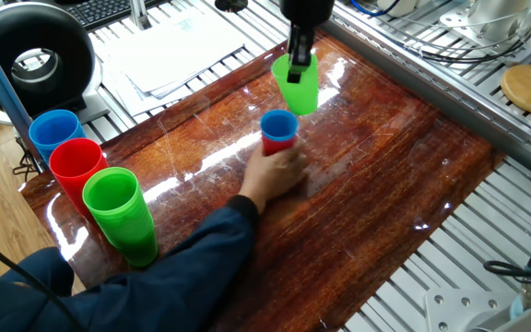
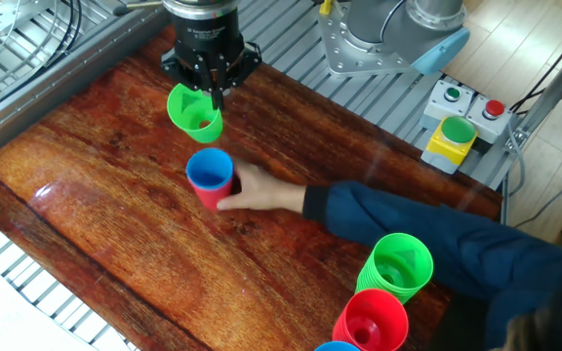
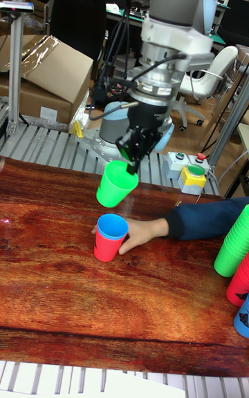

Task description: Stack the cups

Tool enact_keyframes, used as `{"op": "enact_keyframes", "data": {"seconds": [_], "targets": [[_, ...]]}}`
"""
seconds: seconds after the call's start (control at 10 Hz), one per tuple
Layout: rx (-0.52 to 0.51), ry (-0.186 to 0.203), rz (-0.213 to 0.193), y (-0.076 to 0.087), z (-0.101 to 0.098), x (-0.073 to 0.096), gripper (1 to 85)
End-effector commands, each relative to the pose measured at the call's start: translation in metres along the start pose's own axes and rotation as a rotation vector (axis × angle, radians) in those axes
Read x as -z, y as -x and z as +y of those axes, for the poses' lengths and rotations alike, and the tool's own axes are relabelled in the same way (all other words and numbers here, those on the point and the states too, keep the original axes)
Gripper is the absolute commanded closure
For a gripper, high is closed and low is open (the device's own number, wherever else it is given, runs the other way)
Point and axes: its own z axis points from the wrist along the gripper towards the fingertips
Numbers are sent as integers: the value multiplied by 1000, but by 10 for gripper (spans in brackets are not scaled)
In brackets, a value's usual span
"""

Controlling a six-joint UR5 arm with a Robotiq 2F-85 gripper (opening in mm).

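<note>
"Where is the green cup point(image 3: 116, 185)?"
"Up in the air, tilted. The gripper point(image 3: 133, 163) pinches its rim, fingers closed on it."
"And the blue cup point(image 1: 278, 125)?"
"It sits inside the red cup point(image 3: 104, 249), just below the green one. A person's hand point(image 2: 259, 196) touches them. The wooden table point(image 1: 376, 184) has lots of open room around the pair, far from every edge."

Two elevated fixed views face the table point(image 1: 376, 184) from adjacent sides; the tall view looks level, near its edge.
</note>
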Motion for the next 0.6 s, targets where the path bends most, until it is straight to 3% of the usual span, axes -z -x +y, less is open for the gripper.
{"op": "enact_keyframes", "data": {"seconds": [0.0,0.2,0.3,0.5], "targets": [[-22,-18,-47,44,-5,-2,843],[-22,-23,-63,65,-11,-17,843],[-9,-23,-73,65,-16,-23,843],[-5,-5,-70,49,-14,-29,843]]}}
